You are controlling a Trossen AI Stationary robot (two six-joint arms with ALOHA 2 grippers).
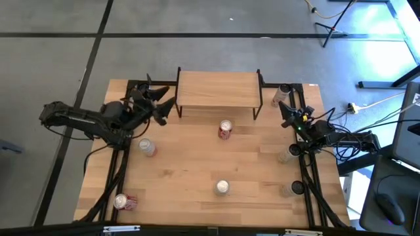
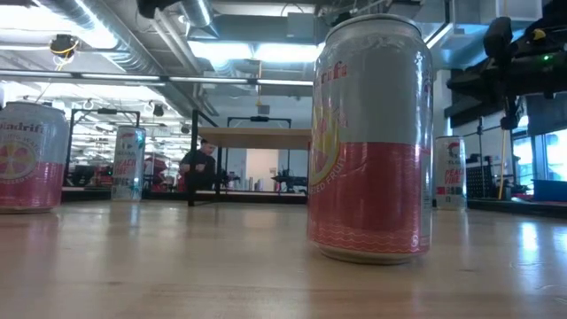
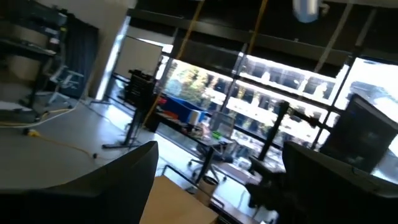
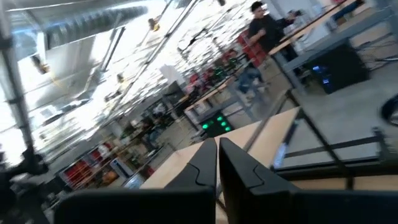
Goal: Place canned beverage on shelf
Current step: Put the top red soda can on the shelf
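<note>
Wood-plank worktop point(image 1: 197, 177) on grey floor, workshop room beyond, shelf point(image 1: 217, 90) at twelve o'clock with nothing on top, red-and-silver can point(image 1: 225, 129) upright just before it, left pincer point(image 1: 165, 103) released at shelf's nine o'clock, right pincer point(image 1: 283, 107) clenched empty at three o'clock.

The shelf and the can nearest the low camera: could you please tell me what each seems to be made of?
The shelf: its top looks like light, matte wood with faint grain, possibly a veneer; its legs are thin and black, probably painted metal.
The can: most likely aluminium, since its silver upper half shows a soft sheen and the rim is rolled; the lower half carries printed pink-red colour.
</note>
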